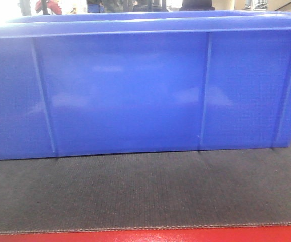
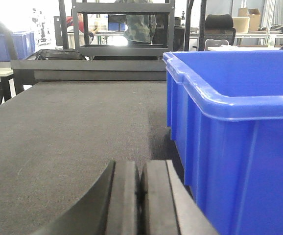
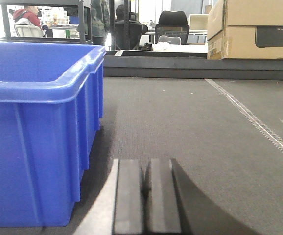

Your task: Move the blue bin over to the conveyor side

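While the blue bin (image 1: 135, 91) sat squarely on the conveyor (image 1: 145, 194), its long side wall faced the front camera and ran left to right across nearly the whole view, with the belt's red strip (image 1: 145, 235) along the near edge and a band of bare belt between the two. Both sets of fingers were pressed together with nothing between them, and each hovered low over the belt outside one short end of the crate. From the left fingers (image 2: 140, 200) the bin (image 2: 234, 142) lay just to the right, its end wall and thick rim close beside them but not touching. From the right fingers (image 3: 144, 200) the bin (image 3: 38, 142) lay just to the left, again near yet apart. Neither arm looked clearly nearer than the other; they flanked the crate roughly evenly, across its long axis. Judged from this, any shift toward the conveyor's side would call for both arms to close inward on the two short ends together, since the bin was too wide for one pair of fingers to grip. Its inside looked empty where visible.
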Robot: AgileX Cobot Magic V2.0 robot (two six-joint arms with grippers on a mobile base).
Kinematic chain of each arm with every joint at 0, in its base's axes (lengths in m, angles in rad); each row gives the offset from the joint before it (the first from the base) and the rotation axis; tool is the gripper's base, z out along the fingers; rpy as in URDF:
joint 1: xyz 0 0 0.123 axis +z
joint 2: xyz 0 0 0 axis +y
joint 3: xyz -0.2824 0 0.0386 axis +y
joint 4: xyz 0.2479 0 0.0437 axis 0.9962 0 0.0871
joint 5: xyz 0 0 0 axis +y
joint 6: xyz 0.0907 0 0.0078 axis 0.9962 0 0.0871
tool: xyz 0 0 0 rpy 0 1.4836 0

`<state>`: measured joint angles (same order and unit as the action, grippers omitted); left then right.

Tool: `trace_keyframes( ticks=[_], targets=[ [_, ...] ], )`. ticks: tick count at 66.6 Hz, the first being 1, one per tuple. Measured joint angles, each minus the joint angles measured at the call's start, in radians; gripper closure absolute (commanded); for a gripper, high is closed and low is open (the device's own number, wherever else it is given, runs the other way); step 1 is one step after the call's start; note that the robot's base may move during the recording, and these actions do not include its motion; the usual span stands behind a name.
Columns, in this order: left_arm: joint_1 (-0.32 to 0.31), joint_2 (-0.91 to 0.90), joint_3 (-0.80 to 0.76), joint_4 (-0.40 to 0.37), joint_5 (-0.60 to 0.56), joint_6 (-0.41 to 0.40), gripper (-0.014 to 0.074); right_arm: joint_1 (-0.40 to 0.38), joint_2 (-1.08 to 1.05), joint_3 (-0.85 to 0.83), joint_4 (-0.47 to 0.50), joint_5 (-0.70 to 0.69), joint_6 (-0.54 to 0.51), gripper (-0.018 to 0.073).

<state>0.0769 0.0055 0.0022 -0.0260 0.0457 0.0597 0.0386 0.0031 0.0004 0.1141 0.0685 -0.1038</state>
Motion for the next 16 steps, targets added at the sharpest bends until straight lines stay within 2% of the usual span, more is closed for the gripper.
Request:
trace_keyframes(
  ticks=[16],
  targets=[
    [0.0,0.0,0.0,0.0,0.0,0.0,0.0613,0.0,0.0,0.0,0.0,0.0,0.0,0.0636]
  ],
)
